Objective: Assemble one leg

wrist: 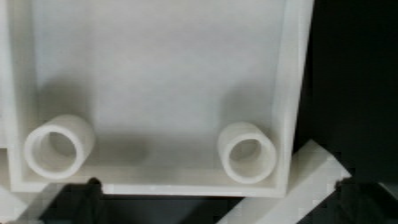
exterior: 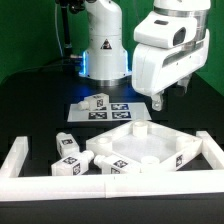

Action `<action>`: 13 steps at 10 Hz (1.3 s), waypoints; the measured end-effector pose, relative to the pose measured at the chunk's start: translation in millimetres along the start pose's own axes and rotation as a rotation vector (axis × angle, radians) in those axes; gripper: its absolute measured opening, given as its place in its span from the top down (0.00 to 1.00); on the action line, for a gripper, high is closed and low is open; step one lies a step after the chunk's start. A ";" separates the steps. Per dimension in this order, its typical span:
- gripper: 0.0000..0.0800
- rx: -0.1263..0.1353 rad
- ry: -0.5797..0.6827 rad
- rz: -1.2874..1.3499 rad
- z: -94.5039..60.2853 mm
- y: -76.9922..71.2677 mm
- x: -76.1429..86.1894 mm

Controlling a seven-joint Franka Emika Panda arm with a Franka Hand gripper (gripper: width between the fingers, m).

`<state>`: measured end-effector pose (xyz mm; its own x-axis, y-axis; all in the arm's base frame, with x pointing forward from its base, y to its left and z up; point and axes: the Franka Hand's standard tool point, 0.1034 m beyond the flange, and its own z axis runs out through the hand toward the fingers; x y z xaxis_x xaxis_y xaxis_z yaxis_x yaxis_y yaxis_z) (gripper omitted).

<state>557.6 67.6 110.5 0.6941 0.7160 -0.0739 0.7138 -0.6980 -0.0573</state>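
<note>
My gripper (exterior: 168,95) hangs open and empty above the far right part of the large white square panel (exterior: 145,143). In the wrist view the panel (wrist: 160,80) fills the picture, with two round sockets (wrist: 63,150) (wrist: 249,156) near its edge. My dark fingertips (wrist: 80,197) show at either side with nothing between them, and the gripper (wrist: 217,205) holds nothing. One tagged white leg (exterior: 97,101) lies on the marker board (exterior: 118,112). More look-alike legs (exterior: 65,142) (exterior: 68,165) (exterior: 104,162) lie at the exterior view's left of the panel. No leg shows in the wrist view.
A low white wall (exterior: 18,156) borders the work area at the left, front and right (exterior: 211,150). The robot's base (exterior: 103,50) stands at the back behind the marker board. The table is black.
</note>
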 end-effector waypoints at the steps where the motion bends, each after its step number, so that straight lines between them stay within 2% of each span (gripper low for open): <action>1: 0.19 0.000 0.000 0.000 0.0 0.0 0.0; 7: 0.19 0.000 0.000 -0.001 0.1 0.0 -0.1; 8: 0.19 -0.001 0.000 0.004 0.3 1.7 -3.2; 10: 0.19 -0.001 -0.017 0.151 2.8 9.0 -27.1; 11: 0.19 0.032 -0.014 0.233 5.3 10.2 -28.9; 12: 0.19 0.098 0.007 0.333 5.3 19.1 -32.2; 13: 0.19 0.100 0.040 0.305 1.4 29.0 -31.9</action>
<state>556.0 24.5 109.8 0.8792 0.4721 -0.0634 0.4610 -0.8768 -0.1366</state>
